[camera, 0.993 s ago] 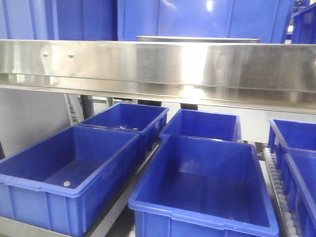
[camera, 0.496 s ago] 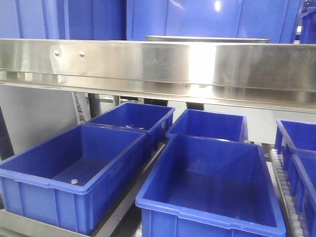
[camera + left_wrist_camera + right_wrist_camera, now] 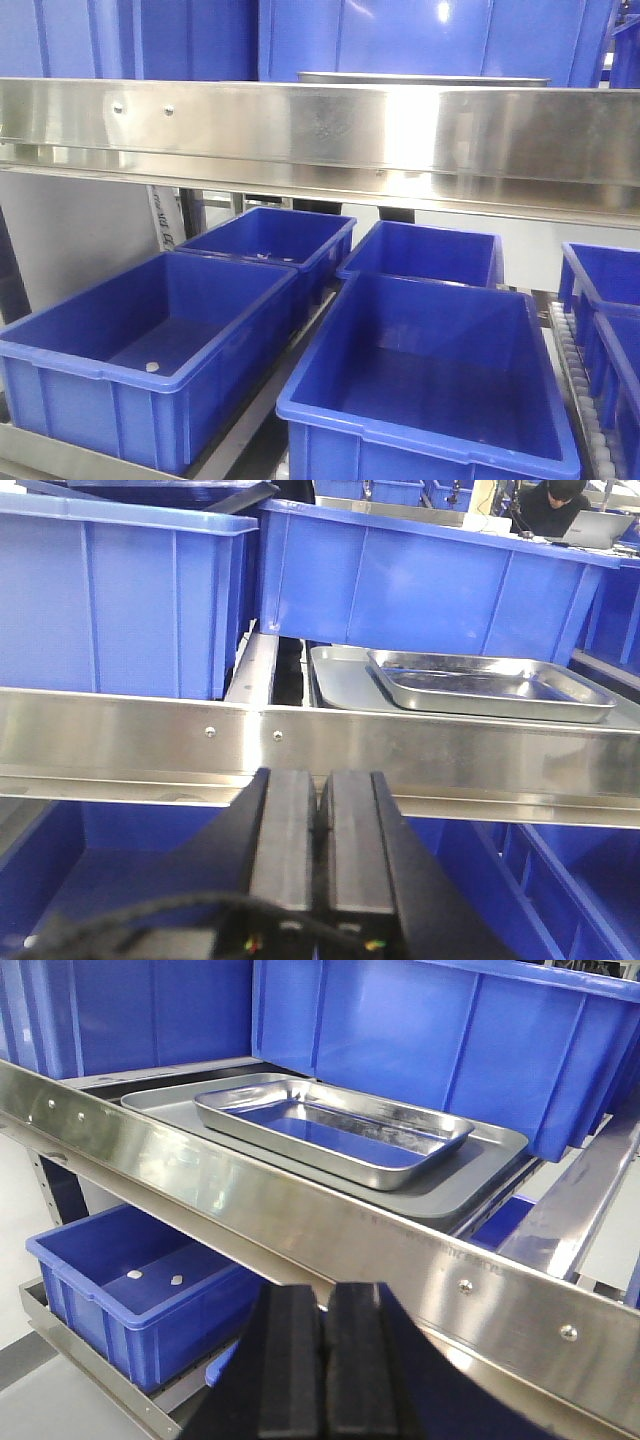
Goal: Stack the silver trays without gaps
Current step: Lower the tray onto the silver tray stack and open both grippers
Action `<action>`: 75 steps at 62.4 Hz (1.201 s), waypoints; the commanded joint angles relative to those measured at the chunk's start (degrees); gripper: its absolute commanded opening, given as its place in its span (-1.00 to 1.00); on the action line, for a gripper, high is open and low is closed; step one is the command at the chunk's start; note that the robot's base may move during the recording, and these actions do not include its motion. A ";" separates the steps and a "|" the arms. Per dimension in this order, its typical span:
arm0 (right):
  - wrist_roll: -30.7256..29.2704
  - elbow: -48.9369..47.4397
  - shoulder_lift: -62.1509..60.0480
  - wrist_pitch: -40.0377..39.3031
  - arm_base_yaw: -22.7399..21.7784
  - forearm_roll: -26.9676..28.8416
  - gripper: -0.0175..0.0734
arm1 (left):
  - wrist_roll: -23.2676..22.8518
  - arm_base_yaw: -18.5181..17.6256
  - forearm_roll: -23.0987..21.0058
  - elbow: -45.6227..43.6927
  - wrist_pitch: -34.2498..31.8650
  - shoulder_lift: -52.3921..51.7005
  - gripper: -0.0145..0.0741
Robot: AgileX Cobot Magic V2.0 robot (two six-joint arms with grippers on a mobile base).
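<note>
Two silver trays sit on the upper shelf behind the brushed-steel shelf rail (image 3: pixel 320 125). The small silver tray (image 3: pixel 335 1130) rests on top of the large silver tray (image 3: pixel 480 1175), skewed a bit, its rim riding above the big one's flat top. In the left wrist view the small silver tray (image 3: pixel 490 683) lies toward the right side of the large silver tray (image 3: pixel 340 685). From the front view only a thin sliver of tray rim (image 3: pixel 425 77) shows above the rail, near the shelf's middle.

Left gripper (image 3: pixel 320 830) sits below the rail's front edge, jaws pressed together, nothing between them. Right gripper (image 3: pixel 322 1360) also hangs in front of and below the rail, jaws pressed together, empty. Neither touches a tray.

Tall blue bins (image 3: pixel 430 580) stand at the back edge of the upper shelf, right behind the trays. Lower shelf carries open blue bins (image 3: pixel 150 350) in rows. A person with a laptop (image 3: pixel 560 505) sits in the far background.
</note>
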 commanded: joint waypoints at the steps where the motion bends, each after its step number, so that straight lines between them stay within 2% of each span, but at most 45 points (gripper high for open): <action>1: -0.61 -1.61 0.27 -4.80 0.03 -0.76 -0.49 | 0.40 0.04 0.24 -1.60 -5.57 0.17 -0.78; 12: -0.61 -1.61 0.27 -4.80 0.03 -0.76 -0.49 | 0.40 0.89 0.43 -0.75 -5.44 -0.33 -0.78; 21: -0.61 -1.61 0.27 -4.81 -0.02 -0.76 -0.49 | 0.46 8.19 0.87 4.89 -5.92 -7.87 -0.78; 31: -0.61 -1.61 0.27 -4.81 -0.02 -0.76 -0.49 | 0.46 17.43 0.14 15.91 -6.80 -20.18 -0.78; 42: -0.61 -1.61 0.27 -4.81 -0.02 -0.76 -0.49 | 0.46 23.20 -1.05 28.90 -14.64 -29.30 -0.78; 43: -0.61 -1.61 0.27 -4.81 -0.02 -0.76 -0.49 | 0.46 23.63 -1.05 28.51 -12.39 -29.83 -0.78; 45: -0.61 -1.61 0.27 -4.81 -0.02 -0.76 -0.49 | 0.46 24.09 -1.05 28.19 -8.86 -29.82 -0.78; 49: -0.61 -1.61 0.27 -4.86 -0.02 -0.76 -0.49 | 0.46 24.31 -1.05 28.46 -7.60 -29.65 -0.78; 75: -0.61 -1.61 0.27 -4.81 -0.02 -0.76 -0.49 | 0.46 24.31 -1.05 28.46 -7.35 -29.79 -0.78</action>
